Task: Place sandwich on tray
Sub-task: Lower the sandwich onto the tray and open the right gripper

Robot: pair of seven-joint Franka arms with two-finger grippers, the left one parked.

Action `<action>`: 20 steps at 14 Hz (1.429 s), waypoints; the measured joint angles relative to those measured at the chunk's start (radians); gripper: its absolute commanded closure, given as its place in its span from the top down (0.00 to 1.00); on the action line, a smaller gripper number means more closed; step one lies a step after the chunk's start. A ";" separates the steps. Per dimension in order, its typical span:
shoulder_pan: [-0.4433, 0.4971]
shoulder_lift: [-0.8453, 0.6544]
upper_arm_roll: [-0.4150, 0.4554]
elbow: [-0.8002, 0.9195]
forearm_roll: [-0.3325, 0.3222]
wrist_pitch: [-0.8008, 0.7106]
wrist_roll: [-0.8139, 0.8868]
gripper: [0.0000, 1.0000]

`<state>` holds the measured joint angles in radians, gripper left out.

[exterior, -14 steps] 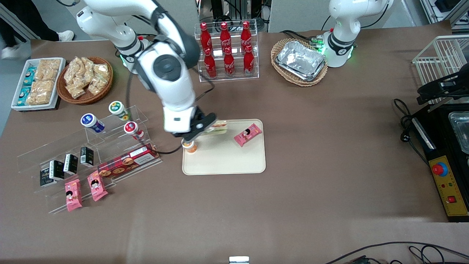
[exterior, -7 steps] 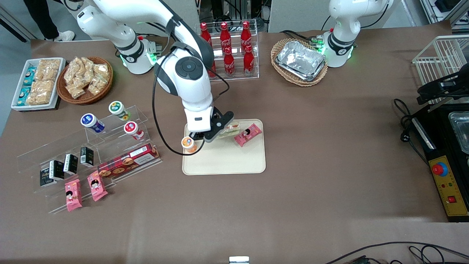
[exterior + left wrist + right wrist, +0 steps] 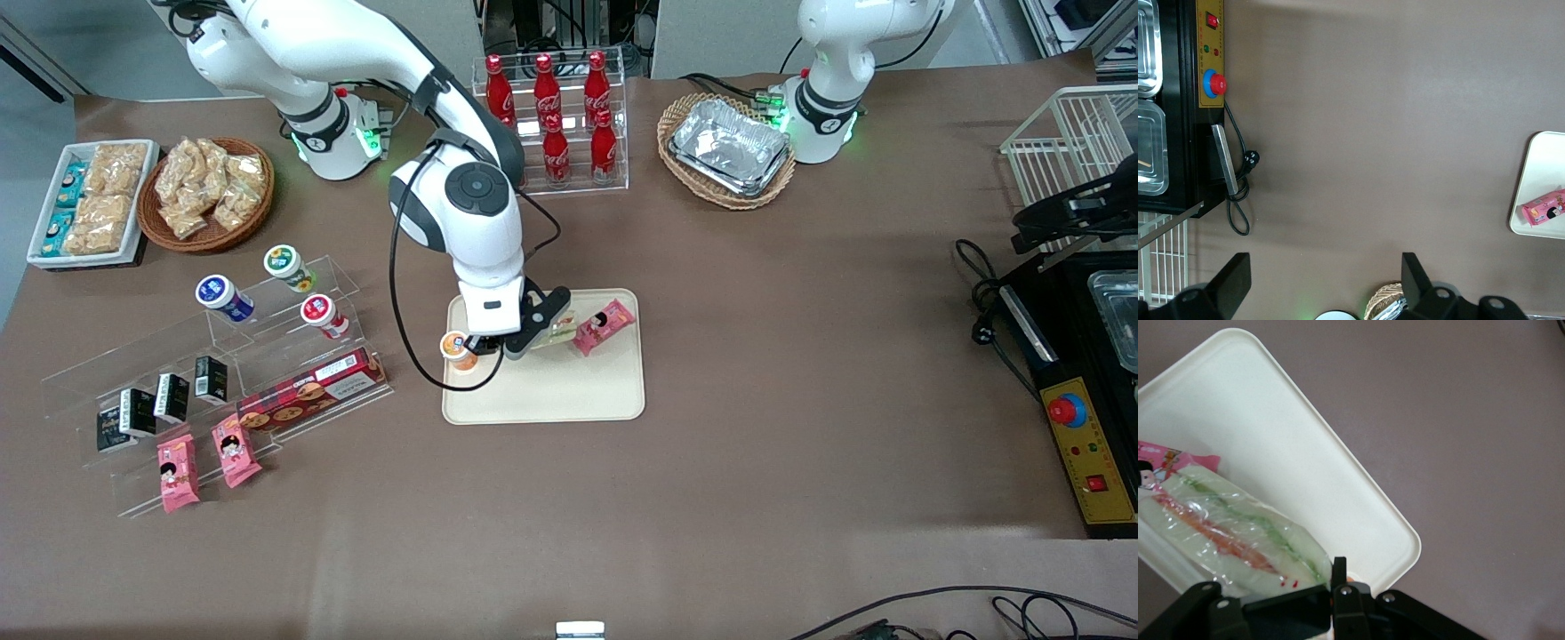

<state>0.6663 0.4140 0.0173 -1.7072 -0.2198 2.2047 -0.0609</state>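
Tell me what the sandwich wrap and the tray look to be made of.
The sandwich, held in the claw over the tray, seems wrapped in thin clear plastic film: crinkles and glints, filling visible through it. The tray looks like smooth matte cream plastic, possibly melamine: even colour, rounded moulded rim.

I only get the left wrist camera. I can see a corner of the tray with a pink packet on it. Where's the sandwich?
Observer: The gripper is shut on the sandwich, just above the tray and right beside your pink packet.
Operator: Is it squished?
Observer: Not that I can see. The right wrist view shows part of the wrapped wedge, with its green and red filling in neat stripes.
Operator: Is anything else on the tray?
Observer: Yes, a small orange-topped cup stands at the tray's edge toward the working arm's end.
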 measured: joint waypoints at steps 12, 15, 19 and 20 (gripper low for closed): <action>0.007 0.119 -0.009 -0.012 -0.104 0.153 0.077 0.00; 0.003 0.161 -0.018 0.024 -0.111 0.169 0.077 0.00; 0.003 0.227 -0.030 0.085 -0.112 0.187 0.077 0.00; 0.003 0.243 -0.033 0.100 -0.113 0.188 0.077 0.00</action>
<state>0.6693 0.6565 -0.0153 -1.6073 -0.3323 2.3923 0.0159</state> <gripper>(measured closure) 1.000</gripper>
